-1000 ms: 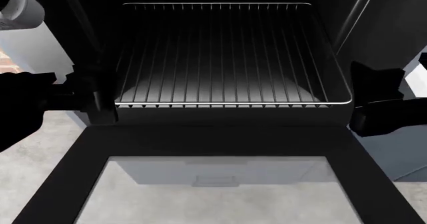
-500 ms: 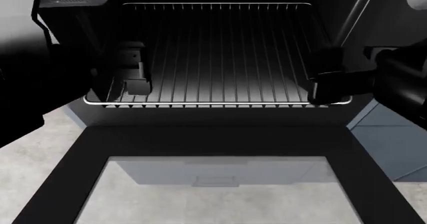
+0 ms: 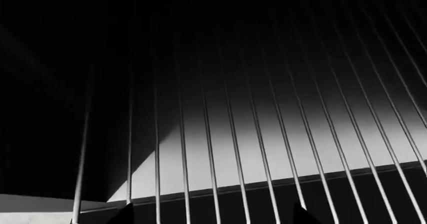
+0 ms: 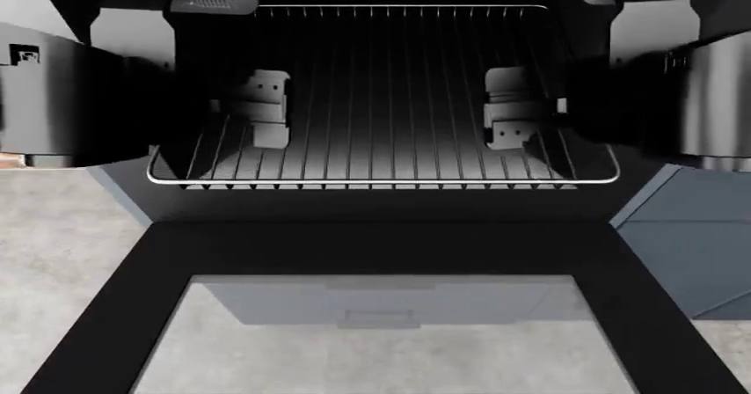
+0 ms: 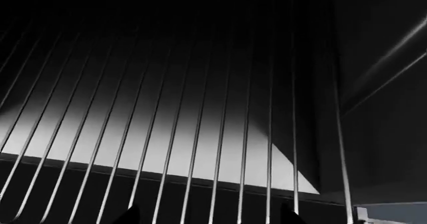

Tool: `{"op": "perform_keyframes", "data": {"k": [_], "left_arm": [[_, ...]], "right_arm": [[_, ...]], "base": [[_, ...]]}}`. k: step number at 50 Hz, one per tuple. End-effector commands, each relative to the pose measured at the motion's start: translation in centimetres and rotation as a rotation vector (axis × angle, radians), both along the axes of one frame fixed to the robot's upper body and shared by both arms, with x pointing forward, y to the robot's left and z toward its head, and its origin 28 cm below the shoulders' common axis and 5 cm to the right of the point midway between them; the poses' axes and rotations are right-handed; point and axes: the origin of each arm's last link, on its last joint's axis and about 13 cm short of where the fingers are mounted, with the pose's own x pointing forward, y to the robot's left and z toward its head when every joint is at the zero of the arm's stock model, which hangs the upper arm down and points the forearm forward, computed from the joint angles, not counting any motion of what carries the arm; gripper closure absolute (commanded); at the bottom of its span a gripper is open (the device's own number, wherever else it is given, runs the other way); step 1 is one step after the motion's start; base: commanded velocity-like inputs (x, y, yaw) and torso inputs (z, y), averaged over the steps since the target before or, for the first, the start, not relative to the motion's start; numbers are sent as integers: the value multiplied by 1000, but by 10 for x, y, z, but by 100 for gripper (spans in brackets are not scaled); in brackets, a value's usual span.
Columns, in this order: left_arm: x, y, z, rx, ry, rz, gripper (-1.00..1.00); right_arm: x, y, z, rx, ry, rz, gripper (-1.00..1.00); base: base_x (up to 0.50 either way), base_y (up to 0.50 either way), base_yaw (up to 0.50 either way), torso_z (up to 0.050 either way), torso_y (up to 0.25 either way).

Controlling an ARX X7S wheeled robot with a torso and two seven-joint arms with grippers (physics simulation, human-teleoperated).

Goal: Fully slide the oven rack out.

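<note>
The oven rack [image 4: 388, 161] is a silver wire grid inside the dark oven cavity, its front bar just behind the open door's hinge line. My left gripper [image 4: 267, 117] hovers over the rack's left part and my right gripper [image 4: 507, 113] over its right part. In the left wrist view the rack's rods [image 3: 233, 134] run under the left gripper [image 3: 213, 218], whose dark fingertips [image 3: 124, 215] stand wide apart, holding nothing. The right wrist view shows the same: rods [image 5: 200, 124] under the right gripper [image 5: 210, 218], with its fingertips [image 5: 131, 215] wide apart.
The black oven door [image 4: 94, 341] lies open and flat toward me, with a glass window [image 4: 388, 332] in it. The oven's dark side walls [image 4: 599, 42] flank the rack. Grey floor [image 4: 59, 227] shows at the left and a blue-grey cabinet [image 4: 692, 236] at the right.
Both arms have swung in from the oven's sides and forward over the rack, and both grippers now sit above the rods. The rack has not moved.
</note>
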Motion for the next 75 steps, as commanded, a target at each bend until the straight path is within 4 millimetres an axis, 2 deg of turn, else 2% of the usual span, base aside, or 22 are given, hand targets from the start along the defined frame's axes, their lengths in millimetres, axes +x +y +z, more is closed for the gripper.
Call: {"op": "perform_keyframes", "data": {"k": [1,19,37,48,57,65,75], "left_arm": [[17,-2,0,-2,81,7,-100],[36,-9,3,-17,198,7,-100],[43,-7,-15,11,251,22,-100],[44,-7,-32,8,274,22,-100],[31,-4,-61,35,351,38,-100],[21,2,-81,82,415,50,-100],[15,4,-98,100,467,56,-100]], "right_arm": [[24,7,1,13,118,-21,-100],[45,5,-9,25,227,-49,-100],[51,5,-47,2,308,-54,-100],[54,6,-57,2,319,-40,-100],[37,3,-74,-33,379,-64,-100],[8,5,-114,-43,514,-43,-100],[-7,3,-141,-46,591,-35,-100]], "base": [[0,0,0,0,0],[0,0,0,0,0],[0,0,0,0,0],[0,0,0,0,0],[0,0,0,0,-4],[0,0,0,0,-13],[0,0,0,0,-21]]}}
